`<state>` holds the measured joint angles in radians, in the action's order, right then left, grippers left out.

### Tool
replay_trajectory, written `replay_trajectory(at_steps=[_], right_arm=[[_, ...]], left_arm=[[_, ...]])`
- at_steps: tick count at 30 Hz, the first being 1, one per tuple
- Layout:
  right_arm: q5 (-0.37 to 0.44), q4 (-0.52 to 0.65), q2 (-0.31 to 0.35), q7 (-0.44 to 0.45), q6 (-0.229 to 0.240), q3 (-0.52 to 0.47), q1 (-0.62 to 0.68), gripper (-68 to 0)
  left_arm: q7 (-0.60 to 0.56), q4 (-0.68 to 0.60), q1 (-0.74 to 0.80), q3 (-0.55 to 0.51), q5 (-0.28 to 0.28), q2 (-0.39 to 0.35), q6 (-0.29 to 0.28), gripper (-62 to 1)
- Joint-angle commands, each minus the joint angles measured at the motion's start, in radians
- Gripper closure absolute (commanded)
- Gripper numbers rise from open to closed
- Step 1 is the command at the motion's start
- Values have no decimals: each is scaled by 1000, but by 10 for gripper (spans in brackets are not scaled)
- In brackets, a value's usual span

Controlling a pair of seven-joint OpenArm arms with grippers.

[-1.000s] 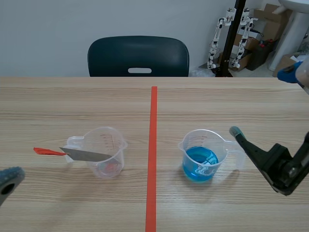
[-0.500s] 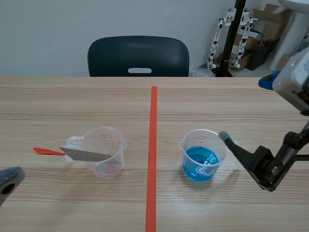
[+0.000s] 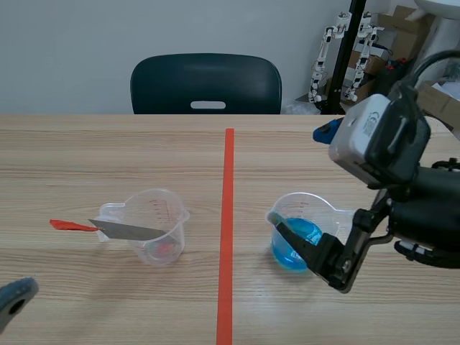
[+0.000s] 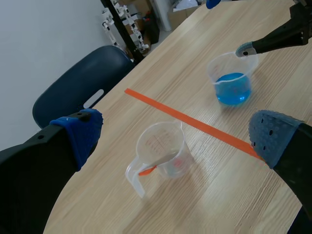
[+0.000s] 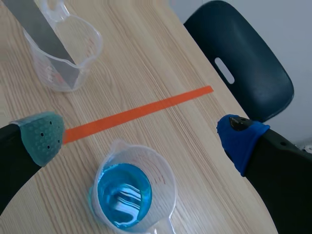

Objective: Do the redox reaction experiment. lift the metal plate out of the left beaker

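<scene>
The metal plate (image 3: 129, 231) leaned in the left beaker (image 3: 169, 210), jutting toward nine o'clock. The right fingers (image 5: 41, 136), apart, hung over the blue beaker (image 5: 129, 192); the left fingers (image 4: 80, 134) were apart too.

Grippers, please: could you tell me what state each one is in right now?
Left gripper: open, holding nothing.
Right gripper: open, holding nothing.
</scene>
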<state>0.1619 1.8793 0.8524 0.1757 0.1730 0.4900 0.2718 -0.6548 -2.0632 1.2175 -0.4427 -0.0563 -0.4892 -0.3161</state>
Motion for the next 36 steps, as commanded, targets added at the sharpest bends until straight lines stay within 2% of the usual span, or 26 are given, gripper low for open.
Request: replay_trajectory(at_steps=[1,5,8,11,17,19,25,29,31,36], right_arm=[[-21,-6,-21,10,-6,22,-35,-679],[-85,-54,-66,6,-6,126,-111,-679],[-113,-86,-95,7,-7,195,-159,-679],[-131,-106,-120,7,-7,251,-202,-679],[-134,-109,-159,6,-7,319,-267,-679],[-134,-110,-169,3,-7,339,-289,-679],[-136,-112,-200,-6,-7,389,-335,-679],[-136,-139,-233,-24,-7,420,-361,-679],[-137,-167,-257,-36,-7,433,-378,-679],[-156,-243,-312,-42,-6,448,-411,-679]], left_arm=[[-6,48,-44,21,10,27,-19,-623],[-18,190,-137,57,10,68,-48,-623],[-87,299,-187,72,9,105,-72,-623],[-203,399,-220,74,3,137,-100,-623],[-475,581,-269,91,-69,176,-103,-623],[-538,646,-285,119,-69,176,-102,-623],[-581,842,-372,192,-69,176,-98,-623],[-669,971,-441,232,-69,176,-94,-623],[-722,1031,-476,256,-68,176,-83,-623],[-811,1168,-565,307,-68,195,-16,-623]])
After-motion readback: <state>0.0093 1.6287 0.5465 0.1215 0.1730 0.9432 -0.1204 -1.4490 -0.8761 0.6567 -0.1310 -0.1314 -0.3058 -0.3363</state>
